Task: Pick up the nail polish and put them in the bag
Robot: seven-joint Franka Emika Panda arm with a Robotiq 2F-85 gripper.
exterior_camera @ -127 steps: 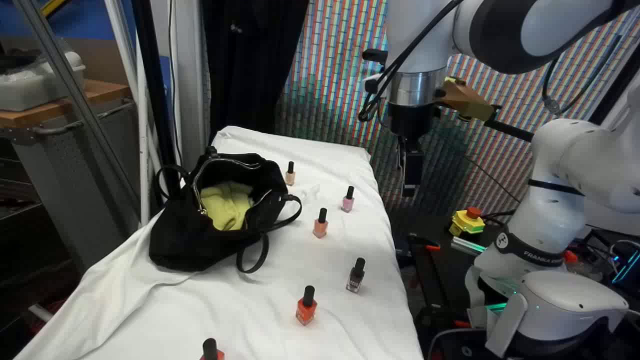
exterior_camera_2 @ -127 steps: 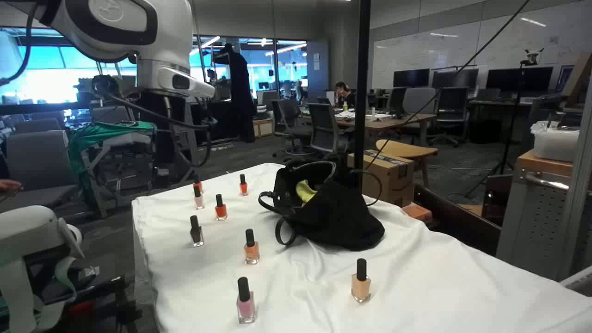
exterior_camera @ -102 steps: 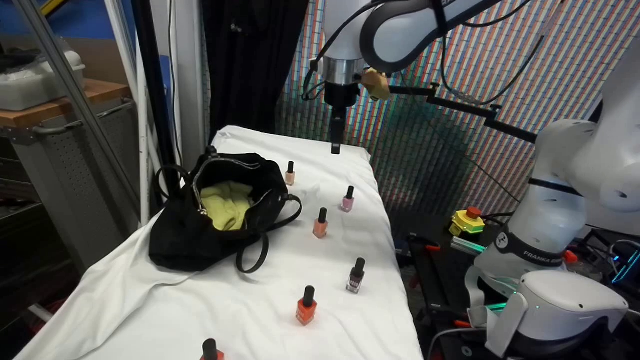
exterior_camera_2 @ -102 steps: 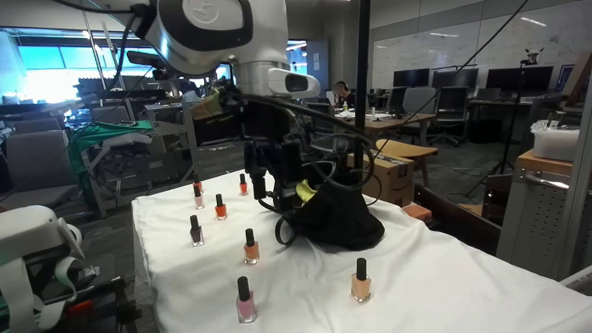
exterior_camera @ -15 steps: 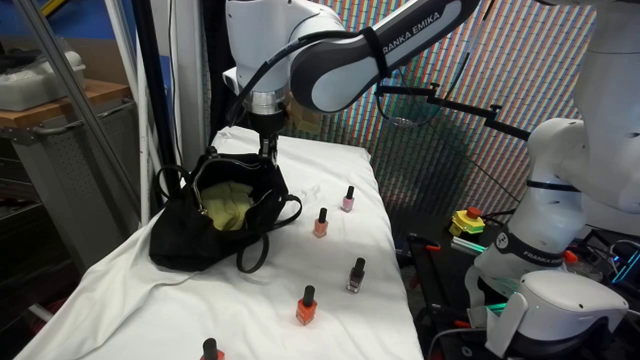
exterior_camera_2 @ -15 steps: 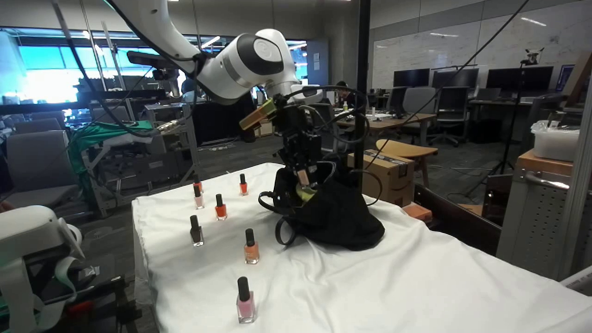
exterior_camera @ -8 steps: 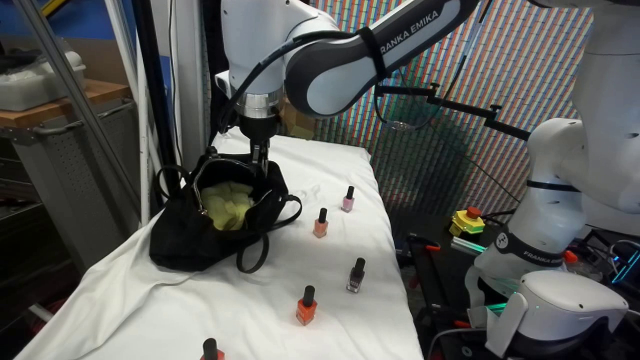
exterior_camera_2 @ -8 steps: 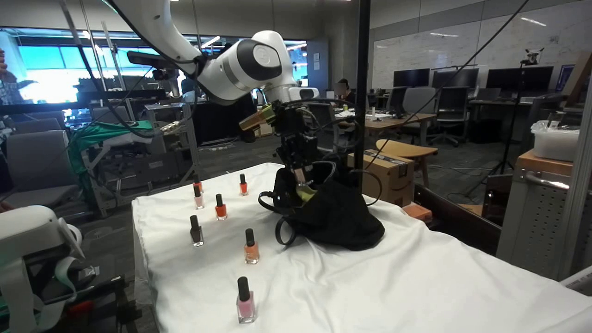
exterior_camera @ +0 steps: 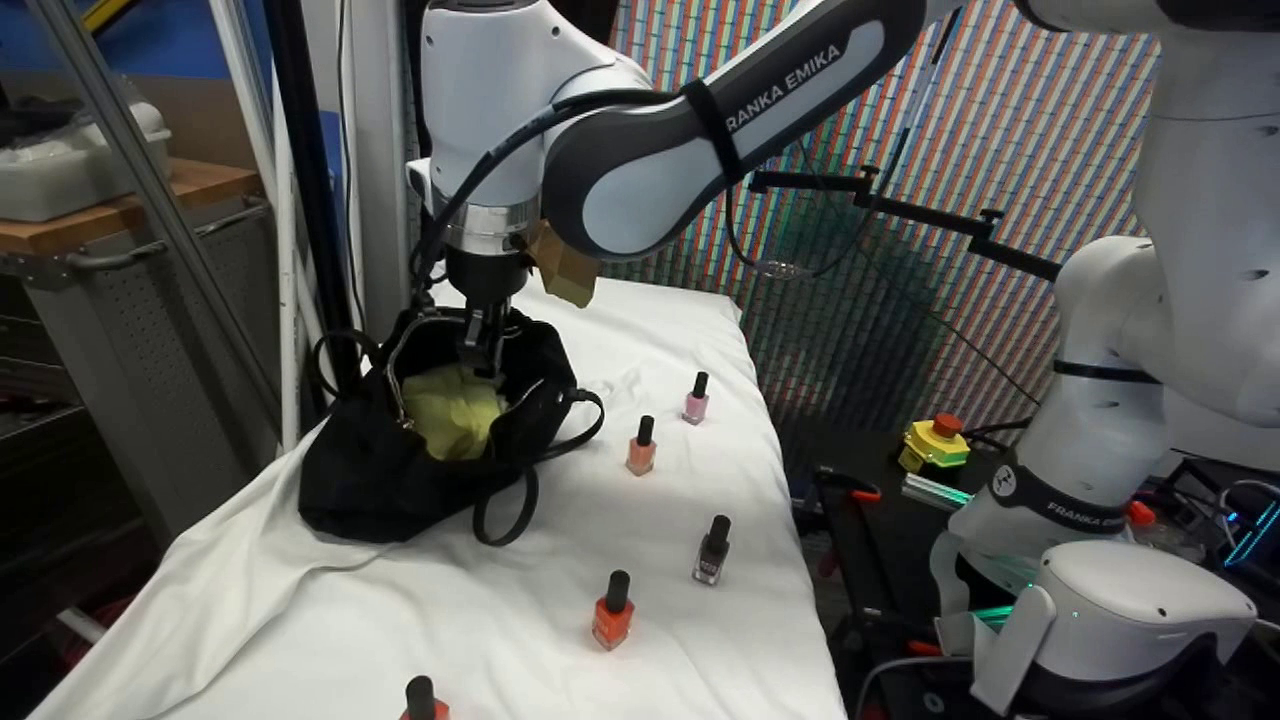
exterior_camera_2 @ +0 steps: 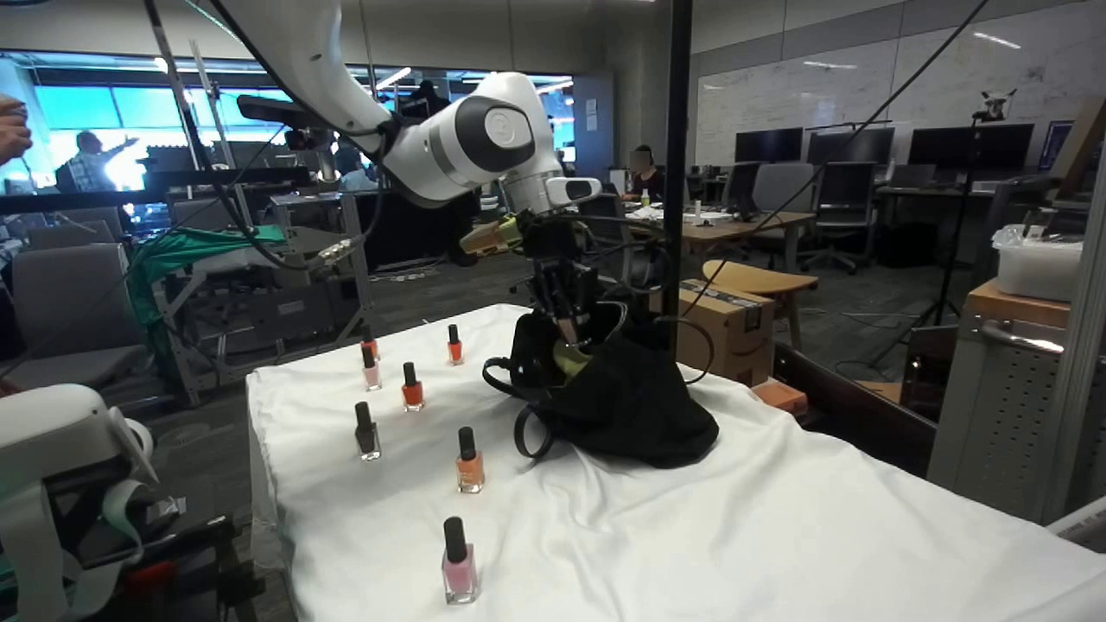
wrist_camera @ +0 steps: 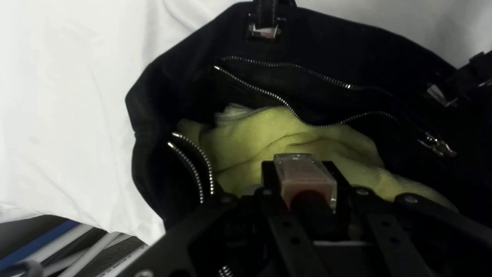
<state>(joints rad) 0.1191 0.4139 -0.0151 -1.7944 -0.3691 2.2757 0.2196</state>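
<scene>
Pinching in the claw (wrist_camera: 301, 169) the peach nail polish (wrist_camera: 305, 179), earlier upright on the cloth (exterior_camera_2: 778, 518). Shifted this past second farther across the bag (exterior_camera: 390, 490), open beneath the claw. Plainest in the wrist view, over the yellow-green interior (wrist_camera: 265, 130). Can find in an exterior view alone, well away from the claw, a pale pink bottle (exterior_camera_2: 372, 378).

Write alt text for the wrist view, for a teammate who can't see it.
The end effector grips a pinkish nail polish bottle over the mouth of the open black bag. Yellow-green fabric lies bunched inside; white cloth shows beyond the rim, left and top.
</scene>
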